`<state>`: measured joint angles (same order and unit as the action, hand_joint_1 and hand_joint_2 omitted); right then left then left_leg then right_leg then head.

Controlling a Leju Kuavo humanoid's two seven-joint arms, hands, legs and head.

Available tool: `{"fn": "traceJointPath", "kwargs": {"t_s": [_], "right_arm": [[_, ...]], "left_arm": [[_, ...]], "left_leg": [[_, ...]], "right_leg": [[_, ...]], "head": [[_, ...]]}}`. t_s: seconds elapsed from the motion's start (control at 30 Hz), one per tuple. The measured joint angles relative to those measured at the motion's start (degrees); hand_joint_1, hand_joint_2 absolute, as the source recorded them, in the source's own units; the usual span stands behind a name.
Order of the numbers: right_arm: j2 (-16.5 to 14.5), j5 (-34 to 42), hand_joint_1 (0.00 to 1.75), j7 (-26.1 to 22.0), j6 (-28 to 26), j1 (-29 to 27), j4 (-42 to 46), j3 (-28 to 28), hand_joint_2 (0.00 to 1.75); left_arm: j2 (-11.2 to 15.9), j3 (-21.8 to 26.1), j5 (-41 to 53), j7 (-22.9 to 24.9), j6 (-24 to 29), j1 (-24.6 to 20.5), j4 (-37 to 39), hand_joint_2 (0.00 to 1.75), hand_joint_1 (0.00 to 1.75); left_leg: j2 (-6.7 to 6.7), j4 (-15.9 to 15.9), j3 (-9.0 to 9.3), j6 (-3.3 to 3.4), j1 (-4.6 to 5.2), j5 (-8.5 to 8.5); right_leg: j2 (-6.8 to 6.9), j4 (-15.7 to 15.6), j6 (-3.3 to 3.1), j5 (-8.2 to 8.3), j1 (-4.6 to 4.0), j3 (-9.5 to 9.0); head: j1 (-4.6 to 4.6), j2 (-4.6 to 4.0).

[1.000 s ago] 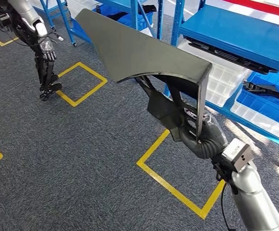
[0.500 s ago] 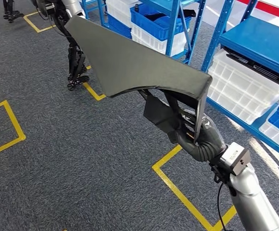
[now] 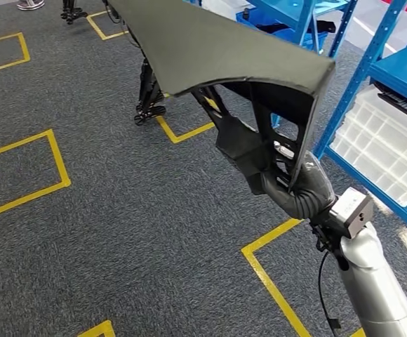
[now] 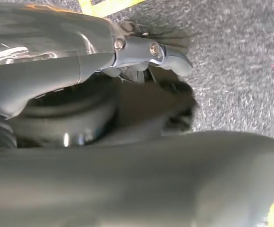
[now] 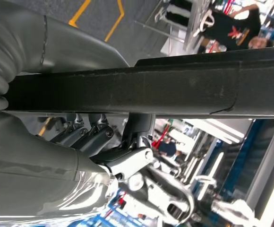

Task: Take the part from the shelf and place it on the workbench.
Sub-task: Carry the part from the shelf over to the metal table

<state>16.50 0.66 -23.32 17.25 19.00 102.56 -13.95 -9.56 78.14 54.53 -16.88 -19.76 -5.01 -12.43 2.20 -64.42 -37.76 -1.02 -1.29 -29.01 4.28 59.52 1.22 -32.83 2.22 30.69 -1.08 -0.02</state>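
Observation:
The part (image 3: 212,49) is a large, flat black panel with ribbed brackets under it. My right hand (image 3: 297,189) grips it by the bracket at its near end and holds it up over the carpet, with its broad face pointing away to the upper left. In the right wrist view the part's dark edge (image 5: 146,90) crosses the picture, and my right hand (image 5: 39,156) wraps around it. My left hand (image 4: 92,56) hangs above the grey carpet with a dark finger stretched out and nothing in it.
Blue shelf uprights (image 3: 360,77) with a white tray (image 3: 387,151) on a low level stand at the right. Another robot's legs (image 3: 148,98) stand beyond the part. Yellow tape squares (image 3: 270,281) mark the grey carpet. A person (image 5: 242,23) stands far off.
The whole picture has shifted, so the camera has turned: shelves slid off to the right and the floor marks moved. The part stays in my right hand, now higher in the picture.

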Motion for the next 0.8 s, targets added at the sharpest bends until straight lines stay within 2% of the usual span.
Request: {"fn": "traceJointPath", "kwargs": {"t_s": [0.03, 0.07, 0.13, 0.17, 0.2, 0.23, 0.27, 0.3, 0.33, 0.37, 0.4, 0.43, 0.5, 0.53, 0.57, 0.63, 0.67, 0.73, 0.77, 0.8], "right_arm": [[0.0, 0.1, 1.75, 0.0, 0.1, 0.3, -0.1, 0.1, 1.75], [0.0, 0.2, 1.75, 0.1, 0.1, 0.6, -0.1, 0.1, 1.75], [0.0, 0.2, 1.75, 0.1, 0.2, 0.8, -0.3, 0.1, 1.75], [-0.1, 0.2, 1.75, 0.2, 0.2, 0.9, -0.4, 0.1, 1.75], [-0.1, 0.3, 1.75, 0.2, 0.3, 1.0, -0.5, 0.1, 1.75], [-0.1, 0.3, 1.75, 0.3, 0.3, 1.1, -0.6, 0.1, 1.75], [-0.2, 0.3, 1.75, 0.3, 0.3, 1.2, -0.7, 0.1, 1.75], [-0.2, 0.4, 1.75, 0.3, 0.3, 1.2, -0.8, 0.2, 1.75], [-0.2, 0.4, 1.75, 0.4, 0.3, 1.1, -1.0, 0.1, 1.75], [-0.2, 0.3, 1.75, 0.4, 0.3, 1.1, -1.2, 0.1, 1.75], [-0.2, 0.3, 1.75, 0.4, 0.4, 1.0, -1.3, 0.1, 1.75], [-0.3, 0.3, 1.75, 0.4, 0.5, 1.0, -1.4, 0.1, 1.75], [-0.3, 0.3, 1.75, 0.4, 0.6, 1.1, -1.5, 0.1, 1.75], [-0.3, 0.4, 1.75, 0.4, 0.6, 1.1, -1.5, 0.1, 1.75], [-0.4, 0.4, 1.75, 0.4, 0.6, 1.1, -1.5, 0.1, 1.75], [-0.6, 0.4, 1.75, 0.3, 0.6, 1.0, -1.5, 0.0, 1.75], [-0.7, 0.4, 1.75, 0.3, 0.6, 0.9, -1.4, 0.0, 1.75], [-1.0, 0.5, 1.75, 0.1, 0.6, 0.6, -1.1, 0.0, 1.75], [-1.1, 0.5, 1.75, 0.0, 0.6, 0.4, -0.9, 0.0, 1.75], [-1.1, 0.6, 1.75, -0.1, 0.6, 0.1, -0.7, 0.0, 1.75]], "left_arm": [[0.0, 0.0, 0.0, 0.0, 0.0, -0.1, 0.0, 1.75, 0.00], [0.0, 0.0, 0.0, 0.1, 0.0, -0.1, 0.0, 1.75, 0.00], [0.1, 0.0, 0.1, 0.2, 0.1, 0.0, 0.0, 1.75, 0.00], [0.1, 0.0, 0.1, 0.4, 0.1, 0.1, 0.0, 1.75, 0.00], [0.2, 0.0, 0.1, 0.5, 0.2, 0.2, 0.0, 1.75, 0.00], [0.3, 0.0, 0.2, 0.6, 0.3, 0.1, 0.0, 1.75, 0.00], [0.3, 0.0, 0.2, 0.7, 0.4, 0.1, 0.0, 1.75, 0.00], [0.4, 0.0, 0.2, 0.7, 0.5, 0.0, 0.0, 1.75, 0.00], [0.4, 0.0, 0.2, 0.8, 0.5, -0.1, 0.0, 1.75, 0.00], [0.4, 0.0, 0.2, 0.9, 0.6, -0.1, 0.0, 1.75, 0.00], [0.4, 0.0, 0.2, 0.9, 0.6, -0.1, 0.0, 1.75, 0.00], [0.4, 0.0, 0.2, 0.9, 0.6, 0.0, 0.0, 1.75, 0.00], [0.4, 0.0, 0.2, 0.9, 0.7, -0.1, 0.0, 1.75, 0.00], [0.4, 0.0, 0.2, 0.9, 0.7, -0.2, 0.0, 1.75, 0.00], [0.4, 0.0, 0.2, 0.9, 0.7, -0.2, 0.0, 1.75, 0.00], [0.4, 0.0, 0.2, 0.9, 0.9, 0.0, 0.0, 1.75, 0.00], [0.5, 0.0, 0.2, 0.9, 1.0, 0.2, 0.0, 1.75, 0.00], [0.5, 0.0, 0.2, 0.9, 1.2, 0.3, 0.0, 1.75, 0.00], [0.5, 0.0, 0.2, 0.9, 1.2, 0.3, 0.0, 1.75, 0.00], [0.5, 0.0, 0.2, 0.9, 1.2, 0.2, 0.0, 1.75, 0.00]], "left_leg": [[1.02, 2.3, 1.02, 0.21, 0.21, 0.62], [1.60, 3.3, 1.37, 0.56, 0.51, 0.56], [0.85, 3.5, 1.28, 1.62, 0.94, 0.29], [0.28, 3.7, 1.38, 2.09, 0.98, 0.30], [-0.26, 3.9, 1.53, 2.56, 0.96, 0.34], [-0.79, 4.0, 1.75, 3.01, 0.93, 0.35], [-1.33, 4.1, 1.88, 3.35, 1.00, 0.28], [-1.97, 4.1, 1.99, 3.66, 1.15, 0.18], [-2.66, 4.1, 2.10, 3.86, 1.36, 0.09], [-3.37, 4.0, 2.25, 4.02, 1.58, 0.00], [-4.11, 4.0, 2.47, 4.14, 1.78, -0.09], [-4.86, 4.0, 2.75, 4.23, 1.95, -0.21], [-6.32, 3.9, 3.16, 4.23, 2.24, -0.50], [-6.99, 3.8, 3.14, 4.10, 2.29, -0.61], [-7.58, 3.8, 3.00, 3.92, 2.24, -0.64], [-8.59, 3.9, 2.74, 3.42, 2.04, -0.61], [-8.33, 3.8, 2.70, 3.15, 2.07, -0.78], [-6.15, 1.4, 1.66, 2.46, 2.16, -2.38], [-4.66, -1.3, 0.32, 2.07, 2.05, -3.86], [-3.73, -5.0, -1.60, 1.66, 1.81, -5.50]], "right_leg": [[0.46, 0.0, 0.40, -0.21, -0.11, -0.19], [0.93, -0.2, 0.78, -0.36, -0.23, -0.35], [1.97, -0.7, 1.51, -0.54, -0.15, -0.84], [1.73, -0.6, 1.76, -0.90, 0.02, -1.08], [0.76, 0.3, 1.84, -1.73, 0.12, -0.88], [-0.67, 2.4, 1.75, -3.12, 0.12, 0.00], [-2.27, 5.8, 1.45, -4.85, -0.02, 1.66], [-3.27, 10.0, 1.14, -6.54, -0.27, 3.89], [-3.74, 13.6, 0.88, -7.56, -0.52, 6.05], [-3.93, 15.8, 0.62, -7.53, -0.77, 7.56], [-4.07, 15.6, 0.31, -6.27, -0.99, 8.06], [-4.34, 13.2, -0.03, -3.99, -1.19, 7.47], [-6.22, 5.9, -0.71, 0.76, -1.40, 5.05], [-7.17, 3.1, -0.83, 1.92, -1.43, 4.02], [-7.84, 1.6, -0.87, 2.26, -1.48, 3.47], [-7.45, 0.8, -0.90, 1.90, -1.52, 3.03], [-6.93, 0.6, -1.08, 1.95, -1.44, 2.86], [-5.67, 0.3, -1.55, 1.94, -1.16, 2.40], [-4.96, 0.2, -1.74, 1.83, -1.13, 2.21], [-4.24, 0.2, -1.87, 1.67, -1.14, 2.09]], "head": [[0.00, 0.00], [-0.01, 0.00], [0.00, 0.00], [0.00, 0.00], [0.03, 0.00], [0.07, 0.00], [0.09, 0.00], [0.11, 0.00], [0.12, 0.00], [0.13, 0.00], [0.13, 0.00], [0.12, 0.00], [0.09, 0.00], [0.08, 0.00], [0.06, 0.00], [0.04, 0.00], [0.02, 0.00], [-0.04, 0.00], [-0.06, 0.00], [-0.08, 0.00]]}}
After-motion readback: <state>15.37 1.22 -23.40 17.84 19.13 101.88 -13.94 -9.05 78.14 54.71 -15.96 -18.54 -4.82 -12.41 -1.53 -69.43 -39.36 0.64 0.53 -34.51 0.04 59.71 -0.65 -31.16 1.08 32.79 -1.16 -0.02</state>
